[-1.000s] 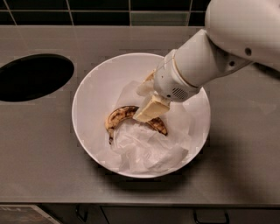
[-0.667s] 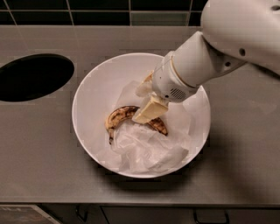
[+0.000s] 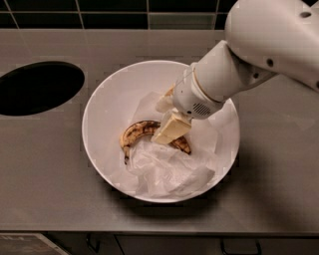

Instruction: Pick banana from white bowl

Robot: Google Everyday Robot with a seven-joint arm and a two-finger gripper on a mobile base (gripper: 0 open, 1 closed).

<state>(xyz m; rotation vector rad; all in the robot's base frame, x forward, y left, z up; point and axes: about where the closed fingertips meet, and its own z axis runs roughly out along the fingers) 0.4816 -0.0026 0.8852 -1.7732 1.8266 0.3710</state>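
The arm's casing has been eased slightly leftward, while the gripper is kept low over the banana in the white bowl. The brown-blotched fruit is laid left-right on crumpled paper, its middle covered from directly above. It is not clamped.

Kitchen: steel counter, dark wall tiles, oval hole; hand in white bowl.
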